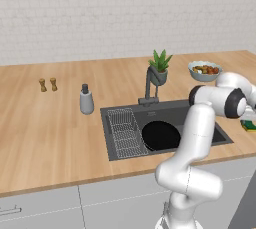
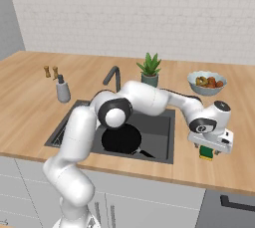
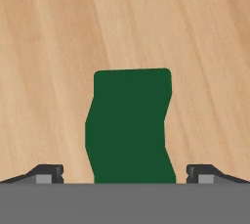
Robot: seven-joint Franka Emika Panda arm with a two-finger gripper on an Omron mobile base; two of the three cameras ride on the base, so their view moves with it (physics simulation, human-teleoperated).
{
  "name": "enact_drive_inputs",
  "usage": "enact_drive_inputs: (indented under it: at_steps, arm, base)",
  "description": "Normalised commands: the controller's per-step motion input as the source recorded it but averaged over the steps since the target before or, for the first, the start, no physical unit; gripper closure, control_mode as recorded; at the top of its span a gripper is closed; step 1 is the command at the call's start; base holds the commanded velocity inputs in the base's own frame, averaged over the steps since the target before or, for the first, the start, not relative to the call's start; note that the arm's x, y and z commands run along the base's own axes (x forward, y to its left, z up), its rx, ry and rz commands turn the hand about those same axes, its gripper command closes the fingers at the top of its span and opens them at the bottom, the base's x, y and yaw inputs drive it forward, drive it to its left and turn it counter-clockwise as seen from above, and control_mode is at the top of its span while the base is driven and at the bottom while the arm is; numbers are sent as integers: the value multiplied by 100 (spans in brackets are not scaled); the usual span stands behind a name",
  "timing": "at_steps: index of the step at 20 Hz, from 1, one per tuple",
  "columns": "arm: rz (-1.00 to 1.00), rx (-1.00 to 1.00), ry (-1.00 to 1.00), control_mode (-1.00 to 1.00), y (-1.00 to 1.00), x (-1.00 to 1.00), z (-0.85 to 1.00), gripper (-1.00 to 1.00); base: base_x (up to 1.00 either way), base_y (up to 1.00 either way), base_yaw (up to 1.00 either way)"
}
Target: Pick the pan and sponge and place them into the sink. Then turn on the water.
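Sponge (image 3: 131, 126) flat on wooden desk (image 1: 45, 133), right of sink (image 1: 225, 140), green face up. Tool (image 3: 125, 174) directly above sponge, fingers (image 3: 48, 173) spread wide either side, not touching it, nothing gripped. Pan (image 1: 161, 135) in sink basin beside wire rack (image 1: 124, 133). Faucet (image 1: 149, 85) behind sink, plant (image 1: 160, 67) and bowl (image 1: 204, 71) near.

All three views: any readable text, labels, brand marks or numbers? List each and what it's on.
None. No text, label, brand or number reads in any view.
The soap bottle, fruit bowl, plant pot, sponge and pan all have plain surfaces.
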Motion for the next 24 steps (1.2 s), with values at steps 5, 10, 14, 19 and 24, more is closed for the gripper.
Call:
enact_drive_inputs:
  at_steps: [5, 10, 14, 19, 24]
  arm:
    - [0, 0, 0, -100, 5, 0, -5, -100]
    - [0, 0, 0, -100, 11, 12, -1, -100]
    - [0, 0, 0, -100, 1, 16, -3, -100]
    - [0, 0, 0, -100, 0, 6, -21, -100]
    - [0, 0, 0, -100, -1, 0, -24, -100]
  base:
    - [0, 0, 0]
    - [0, 0, 0]
    - [0, 0, 0]
    - [0, 0, 0]
    - [0, 0, 0]
